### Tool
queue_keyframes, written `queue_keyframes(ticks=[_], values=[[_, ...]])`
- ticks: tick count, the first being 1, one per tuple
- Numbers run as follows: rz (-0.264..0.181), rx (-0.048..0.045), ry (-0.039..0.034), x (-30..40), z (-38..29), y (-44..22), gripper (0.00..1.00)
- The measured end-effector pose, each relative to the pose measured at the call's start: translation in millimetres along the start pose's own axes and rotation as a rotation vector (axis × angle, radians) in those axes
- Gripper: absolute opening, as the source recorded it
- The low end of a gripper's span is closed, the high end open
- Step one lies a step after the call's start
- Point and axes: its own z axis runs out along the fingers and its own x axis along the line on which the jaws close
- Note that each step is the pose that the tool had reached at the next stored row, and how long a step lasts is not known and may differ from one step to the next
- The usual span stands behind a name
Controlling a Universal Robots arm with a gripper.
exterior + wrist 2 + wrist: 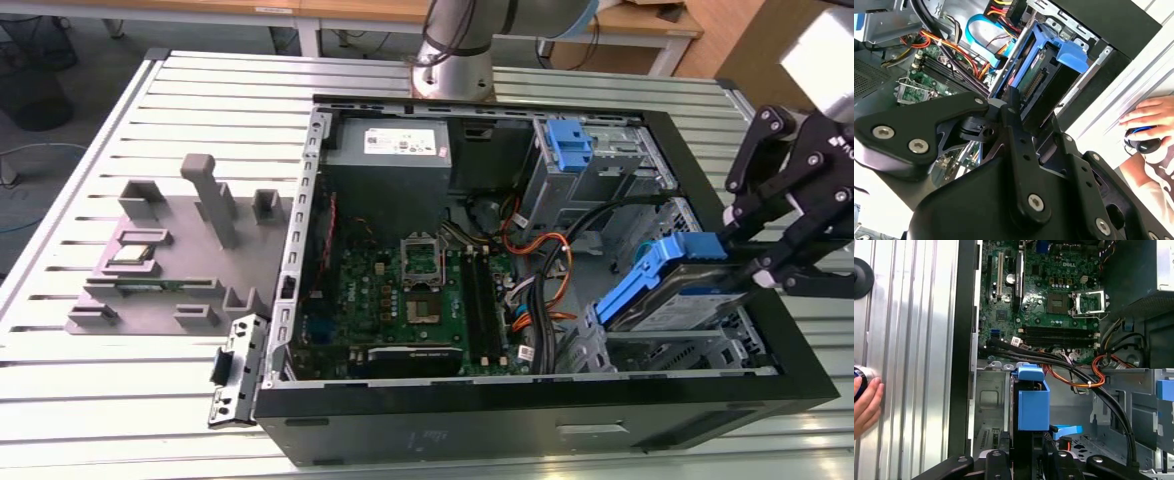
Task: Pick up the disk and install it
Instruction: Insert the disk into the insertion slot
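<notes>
The gripper (747, 257) is clamping its fingers closed on one end of the disk (674, 295), which is hanging tilted just above the drive bay (681, 347) at the exterior view's right. I am thinking the blue rails (627, 285) must be lining up level with the bay, keeping off the cables (1054, 361) beyond.

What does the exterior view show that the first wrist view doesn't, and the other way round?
The exterior view adds the grey parts fixture on the table at the exterior view's left and the arm's base behind the case. The first wrist view adds a person's hand over the table. Both show the motherboard and the blue-railed disk, gripped by the end effector.
</notes>
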Motion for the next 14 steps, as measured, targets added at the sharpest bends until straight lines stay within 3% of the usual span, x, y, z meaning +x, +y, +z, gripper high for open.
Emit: queue_keyframes(ticks=[11, 14], values=[[0.000, -0.0001, 0.0000, 1.6, 18.8, -1.4, 0.35], [0.000, 0.0000, 0.0004, 1.6, 19.0, -1.3, 0.35]])
